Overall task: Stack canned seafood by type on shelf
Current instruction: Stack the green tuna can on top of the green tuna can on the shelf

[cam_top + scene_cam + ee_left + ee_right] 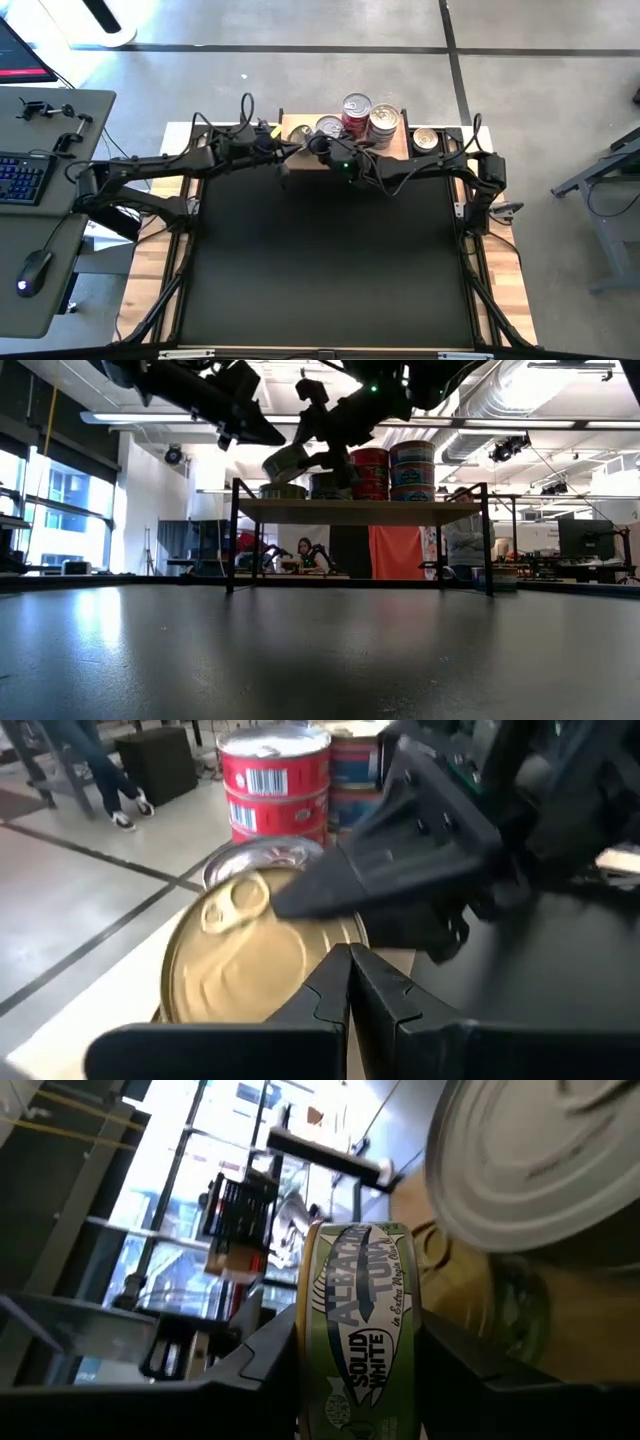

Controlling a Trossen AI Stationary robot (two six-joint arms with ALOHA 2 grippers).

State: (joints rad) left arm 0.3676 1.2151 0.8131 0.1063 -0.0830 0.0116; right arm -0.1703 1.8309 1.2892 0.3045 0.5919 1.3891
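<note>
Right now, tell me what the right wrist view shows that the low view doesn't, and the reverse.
Only the right wrist view shows the held can's green side label, reading solid white albacore tuna, clamped between the right tool's fingers.

Only the low view shows the whole shelf on thin black legs, the red stack and bluish stack standing on it, the left tool hovering nearby, and a person seated far behind.

Both show that same can held tilted above the shelf.
</note>
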